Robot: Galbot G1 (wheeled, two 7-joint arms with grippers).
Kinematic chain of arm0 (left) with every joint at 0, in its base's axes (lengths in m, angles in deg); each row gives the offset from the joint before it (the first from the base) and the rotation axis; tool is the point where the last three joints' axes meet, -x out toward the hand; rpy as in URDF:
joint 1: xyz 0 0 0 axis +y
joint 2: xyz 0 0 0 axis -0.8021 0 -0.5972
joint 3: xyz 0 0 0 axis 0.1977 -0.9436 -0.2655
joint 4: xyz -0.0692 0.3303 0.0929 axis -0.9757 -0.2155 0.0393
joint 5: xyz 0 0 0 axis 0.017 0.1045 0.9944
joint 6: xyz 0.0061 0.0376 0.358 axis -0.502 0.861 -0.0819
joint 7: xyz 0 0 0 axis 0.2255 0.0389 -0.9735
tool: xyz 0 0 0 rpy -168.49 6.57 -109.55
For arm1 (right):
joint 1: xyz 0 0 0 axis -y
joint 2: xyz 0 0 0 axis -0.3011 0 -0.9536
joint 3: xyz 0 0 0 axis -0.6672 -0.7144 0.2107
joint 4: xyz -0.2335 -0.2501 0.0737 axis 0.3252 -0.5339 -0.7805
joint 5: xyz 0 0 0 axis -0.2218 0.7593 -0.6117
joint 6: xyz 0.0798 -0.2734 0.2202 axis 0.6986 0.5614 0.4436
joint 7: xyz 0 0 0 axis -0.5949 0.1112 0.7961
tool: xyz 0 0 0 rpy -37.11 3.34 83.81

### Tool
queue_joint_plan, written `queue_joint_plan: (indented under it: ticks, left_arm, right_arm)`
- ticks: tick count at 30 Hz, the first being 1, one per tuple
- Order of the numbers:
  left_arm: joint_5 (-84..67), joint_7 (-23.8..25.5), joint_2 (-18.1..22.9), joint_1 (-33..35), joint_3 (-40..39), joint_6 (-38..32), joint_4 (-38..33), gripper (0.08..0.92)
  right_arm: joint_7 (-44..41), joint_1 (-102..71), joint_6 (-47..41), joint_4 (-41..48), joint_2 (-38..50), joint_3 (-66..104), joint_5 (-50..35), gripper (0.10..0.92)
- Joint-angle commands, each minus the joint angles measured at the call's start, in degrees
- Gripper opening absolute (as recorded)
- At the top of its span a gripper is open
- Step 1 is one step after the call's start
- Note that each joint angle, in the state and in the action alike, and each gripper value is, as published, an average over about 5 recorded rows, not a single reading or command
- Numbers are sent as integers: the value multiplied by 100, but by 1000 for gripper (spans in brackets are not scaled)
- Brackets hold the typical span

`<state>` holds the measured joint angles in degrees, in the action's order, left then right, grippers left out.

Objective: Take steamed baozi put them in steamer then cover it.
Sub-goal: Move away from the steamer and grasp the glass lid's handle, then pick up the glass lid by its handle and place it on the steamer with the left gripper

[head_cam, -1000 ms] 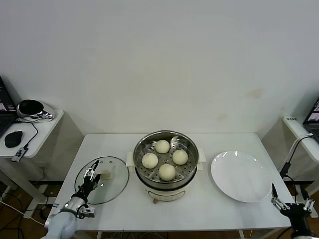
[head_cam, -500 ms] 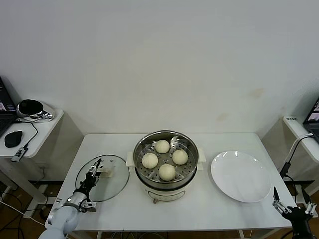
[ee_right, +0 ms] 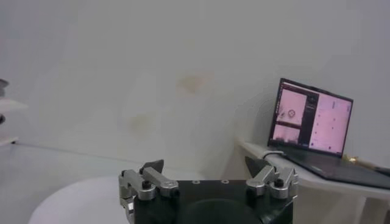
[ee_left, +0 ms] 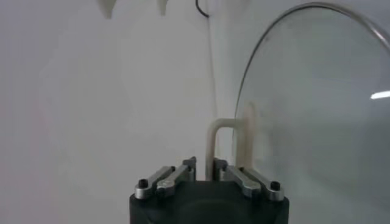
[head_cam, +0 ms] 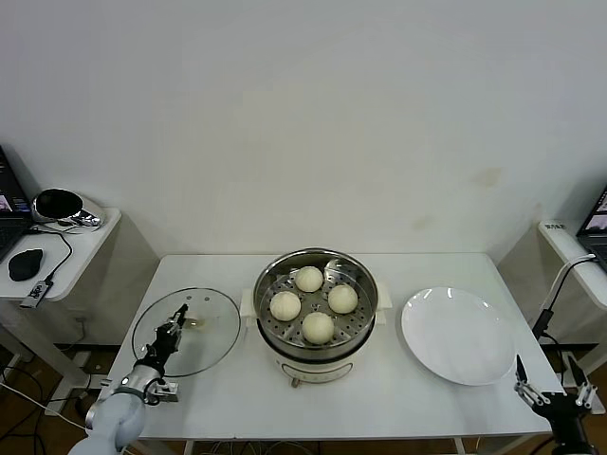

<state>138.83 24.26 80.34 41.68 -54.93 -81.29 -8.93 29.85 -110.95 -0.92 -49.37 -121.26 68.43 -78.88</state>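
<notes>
Left wrist view only: cover [ee_left: 317, 109] handle between fingers [ee_left: 177, 175].

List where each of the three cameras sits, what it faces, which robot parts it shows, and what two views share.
Head view: above the table, looking down on steamer, baozi, plate; both arms at bottom corners.
Left wrist view: behind the left tool, shut on the cover handle.
Right wrist view: behind the open right tool, facing a wall and laptop.
Shared: head and left wrist views both show the cover.
</notes>
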Motion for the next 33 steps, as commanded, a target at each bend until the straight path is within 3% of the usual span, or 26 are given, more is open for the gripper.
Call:
queue_joint_plan:
  ticks: [1, 6, 12, 16, 21, 26, 33]
  left_arm:
    - [-765, 122, -287, 953, 486, 1239, -1946, 128]
    - [-1296, 788, -587, 1565, 775, 2193, -3387, 125]
    - [-2224, 1237, -999, 1655, 517, 3054, -4594, 125]
    - [-2401, 1238, -1236, 1252, -277, 3466, -4918, 125]
    - [-2262, 1331, -1359, 200, -1612, 3959, -4775, 125]
    - [-1462, 1790, -941, -630, -2686, 4527, -4525, 125]
    - [404, 2740, 319, -1283, -3353, 4941, -3878, 125]
  right_arm:
    - [-8, 0, 29, 3, 45, -74, 18, 823]
    - [-19, -17, 38, -46, 79, -192, 40, 823]
    - [31, -15, 195, -35, -1, -431, 523, 823]
    - [118, 42, 307, -18, -118, -530, 966, 823]
    - [223, 64, 355, -105, -392, -615, 1574, 823]
    - [330, 141, 398, -118, -765, -607, 1859, 823]
    - [414, 232, 442, 1, -852, -626, 2001, 823]
